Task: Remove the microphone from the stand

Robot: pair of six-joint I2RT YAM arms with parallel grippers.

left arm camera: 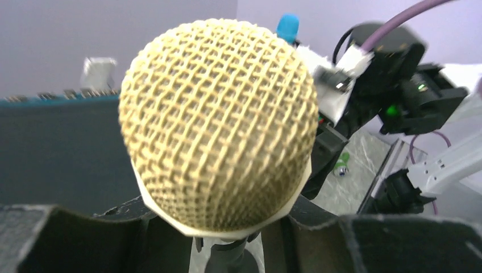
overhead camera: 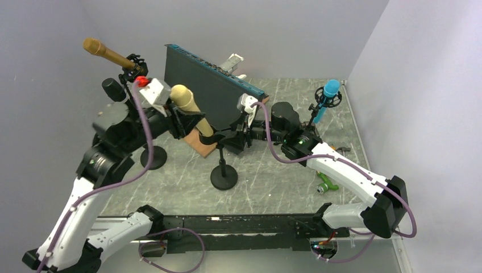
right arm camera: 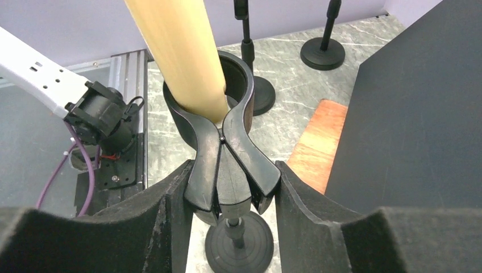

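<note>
At the middle of the table (overhead camera: 273,187), just in front of the dark upright panel (overhead camera: 204,91), you have the cream microphone (overhead camera: 190,108) leaning up and to the left out of the black stand (overhead camera: 223,177). Its mesh head is high and its lower end is down in the stand's clip (right arm camera: 227,142).

Your left gripper (left arm camera: 221,213) reaches in from the left and is closed on the microphone just under the head. In the left wrist view the head fills the frame, with a black finger (left arm camera: 74,239) on either side of its collar.

Your right gripper (right arm camera: 230,176) reaches in from the right and is pinched narrow on the clip's two tail levers, with a pad touching each lever. In the right wrist view the clip's ring stands a little wider than the microphone's body, leaving a dark gap on one side. The body's lower end sits inside the ring.

The stand's round base rests on the table below the clip, close to a wooden board (right arm camera: 318,142) lying at the foot of the panel.

A gold microphone (overhead camera: 108,55) stands on its own mount at the far left, and a blue microphone (overhead camera: 328,91) does the same at the far right. A small green object (overhead camera: 325,183) lies on the table beside your right arm.
</note>
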